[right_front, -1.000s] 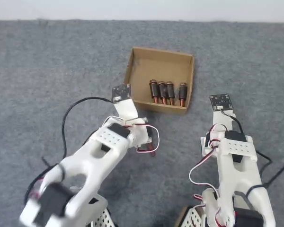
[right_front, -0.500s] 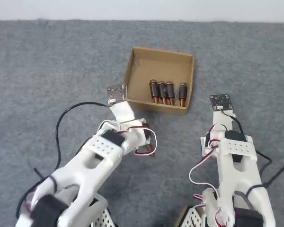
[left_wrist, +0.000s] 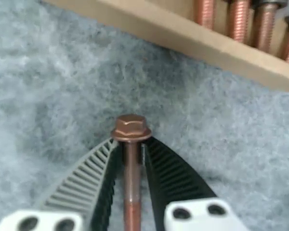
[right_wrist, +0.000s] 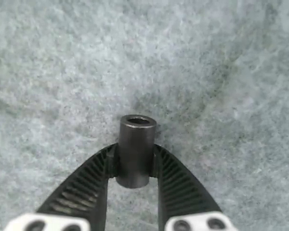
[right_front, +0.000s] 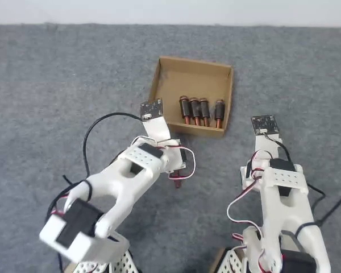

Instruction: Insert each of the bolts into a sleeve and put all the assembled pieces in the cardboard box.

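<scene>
On the grey, felt-covered desk, just short of the open brown cardboard box, the left gripper is pinching a copper-coloured hex-head bolt by its shank, the head poking out past the fingertips. Well apart to the side, the right gripper is clamped across the round wall of a short dark metal sleeve, its open bore facing away from the wrist. Four assembled pieces lie side by side in the box. Both parts look rigid, hard and small, probably light. Their smooth round sides could let them roll or swivel between the ribbed fingers, so a grip square across the middle of shank and sleeve seems safest, leaving the ends free for mating. Compared with half a second ago, the left arm's wrist sits nearer the box's near corner and its rear links have swung, while the right arm has kept its place.
</scene>
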